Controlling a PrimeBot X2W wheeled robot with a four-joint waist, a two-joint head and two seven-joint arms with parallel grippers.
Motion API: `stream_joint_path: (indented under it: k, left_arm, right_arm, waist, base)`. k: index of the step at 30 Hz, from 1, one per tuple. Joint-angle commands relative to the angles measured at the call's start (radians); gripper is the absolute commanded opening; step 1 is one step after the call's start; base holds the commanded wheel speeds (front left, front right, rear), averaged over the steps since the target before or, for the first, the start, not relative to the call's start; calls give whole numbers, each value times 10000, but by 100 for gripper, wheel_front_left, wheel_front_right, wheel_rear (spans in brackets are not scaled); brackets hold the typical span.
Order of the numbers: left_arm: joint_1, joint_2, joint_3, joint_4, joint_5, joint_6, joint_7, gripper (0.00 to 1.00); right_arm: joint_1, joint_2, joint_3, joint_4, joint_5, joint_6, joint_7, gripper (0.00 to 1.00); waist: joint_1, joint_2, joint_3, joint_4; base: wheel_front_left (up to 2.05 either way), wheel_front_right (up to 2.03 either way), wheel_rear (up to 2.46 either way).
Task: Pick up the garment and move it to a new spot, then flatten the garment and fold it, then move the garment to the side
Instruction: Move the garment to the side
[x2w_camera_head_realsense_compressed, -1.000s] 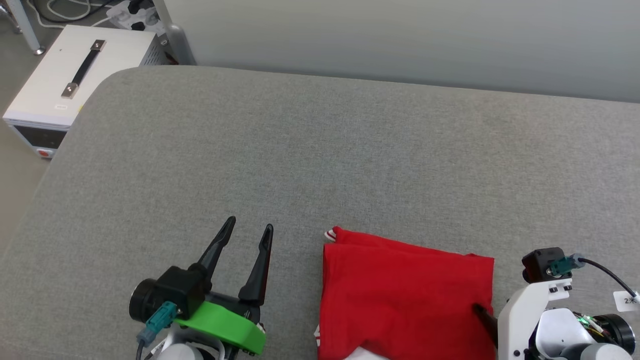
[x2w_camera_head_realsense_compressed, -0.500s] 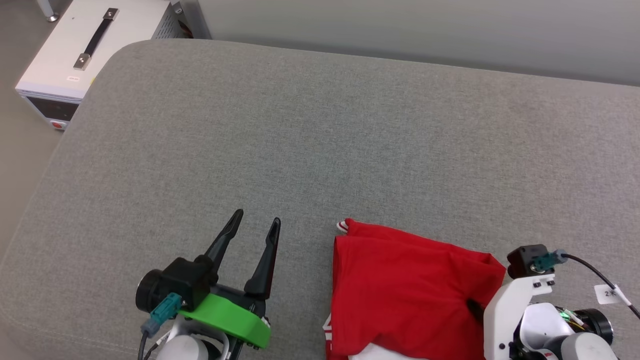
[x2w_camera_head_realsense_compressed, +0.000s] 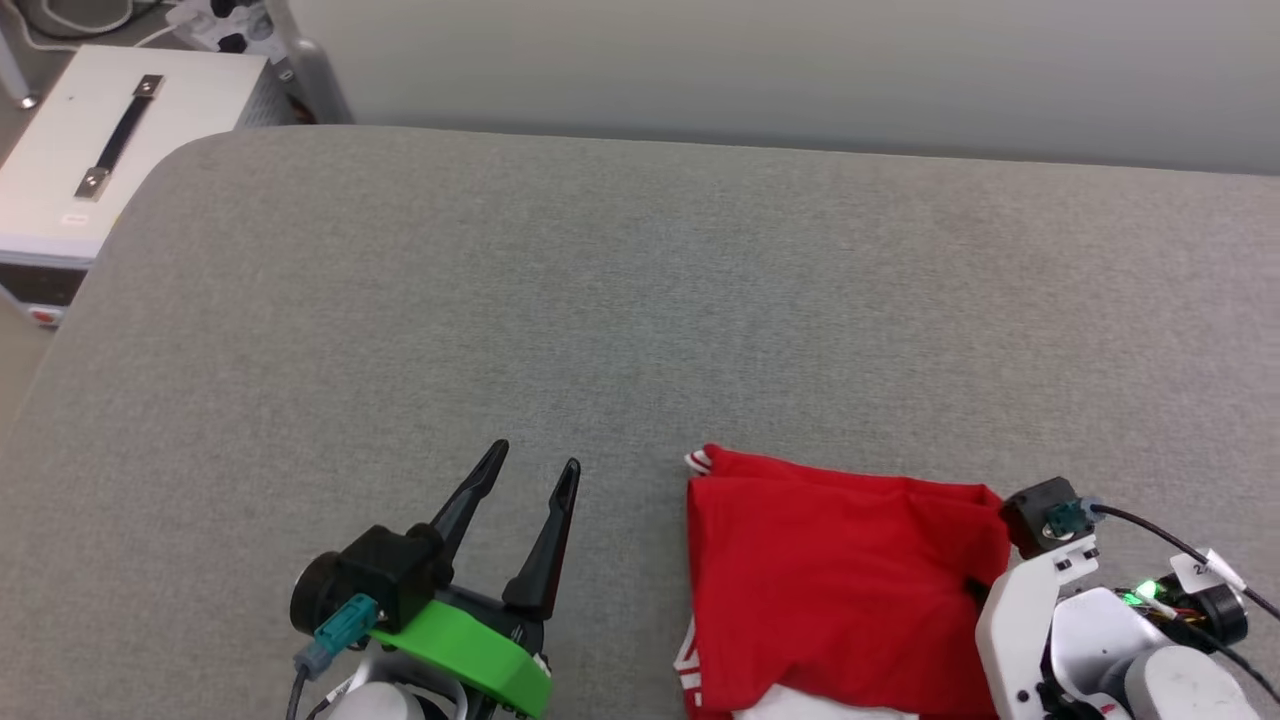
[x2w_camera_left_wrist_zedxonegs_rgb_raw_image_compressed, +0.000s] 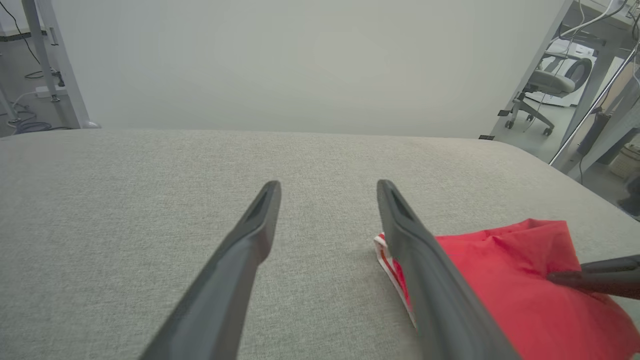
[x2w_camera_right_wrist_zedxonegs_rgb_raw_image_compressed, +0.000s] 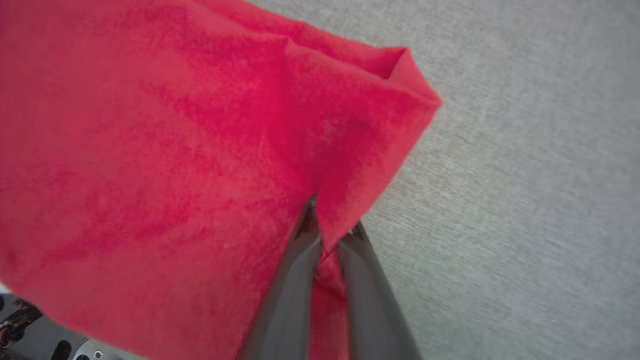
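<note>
Where my right gripper (x2w_camera_right_wrist_zedxonegs_rgb_raw_image_compressed: 332, 215) pinches it, the red jersey (x2w_camera_right_wrist_zedxonegs_rgb_raw_image_compressed: 175, 140) bunches up.
My left gripper (x2w_camera_head_realsense_compressed: 534, 457) stands spread, just off its left edge.

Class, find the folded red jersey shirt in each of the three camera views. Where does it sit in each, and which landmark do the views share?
Head view: the red jersey shirt lies at the lower right, reaching the bottom edge.
Left wrist view: lower right corner.
Right wrist view: across the left and centre, pinched by the right claw.
Shared landmark: the grey fabric surface under it.
</note>
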Motion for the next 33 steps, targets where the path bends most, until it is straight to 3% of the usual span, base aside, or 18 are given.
stream_joint_path:
  k: [1,11,21,27,33]
  left_arm:
    - [-84,17,-36,-8,-46,-29,-57,100]
    - [-353,119,-572,-187,160,-29,-57,100]
    - [-1295,407,-1194,-623,386,-29,-57,100]
    - [-2248,775,-1711,-925,573,-29,-57,100]
    - [-3101,1124,-2051,-1220,701,-29,-57,100]
  right_arm:
    - [-246,-445,147,-76,-119,-19,6,0]
    - [-939,-2683,1211,-594,264,-19,-92,0]
    - [-1822,-4799,1167,-431,165,-19,-836,0]
    - [-2670,-5445,646,514,27,-19,-1741,0]
    - [-3630,-5585,-80,1873,-262,-19,-2498,0]
  waist:
    - [0,-1,-103,-607]
    - [0,-1,214,-2047]
    - [0,-1,1467,-3230]
    - [0,-1,2664,-3695]
    - [0,-1,3606,-3855]
  base:
    - [0,0,0]
    - [0,0,0]
    - [0,0,0]
    - [0,0,0]
    - [0,0,0]
